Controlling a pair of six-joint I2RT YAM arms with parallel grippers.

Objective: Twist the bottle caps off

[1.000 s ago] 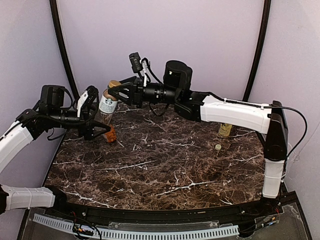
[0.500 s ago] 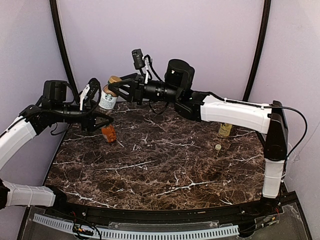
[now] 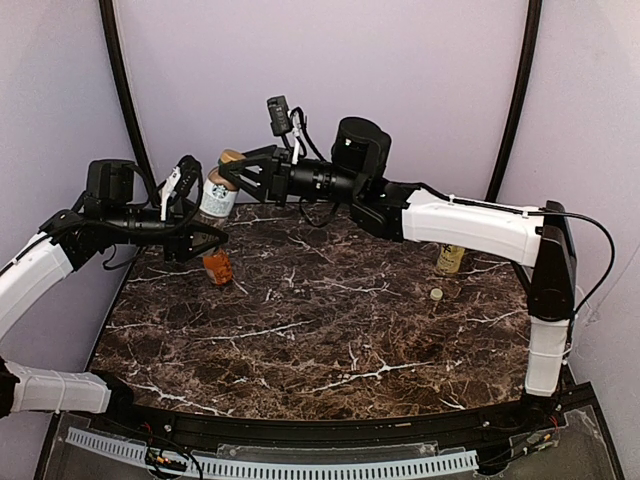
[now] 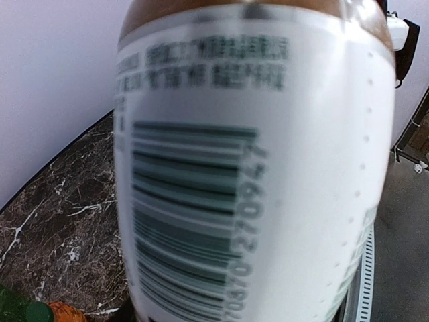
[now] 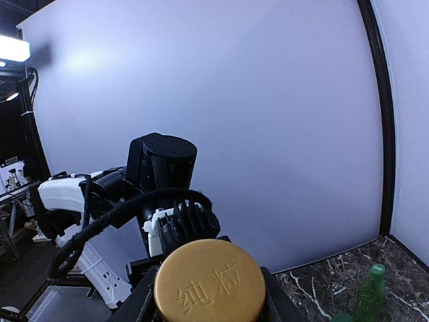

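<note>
Both arms meet on the brown bottle, held off the table at far left.
The left arm reaches rightward, roughly level, the left gripper clamped round the bottle's labelled body. The right arm stretches across from the right side, forearm near horizontal, the right gripper turned sideways with jaws pinching the gold cap from both sides. An orange bottle stands below; a tea bottle and cream cap sit far right.

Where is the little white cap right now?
In the top view, the cream-white cap lies on the marble table toward the right side, just in front of the yellow bottle that stands under the right arm.
</note>
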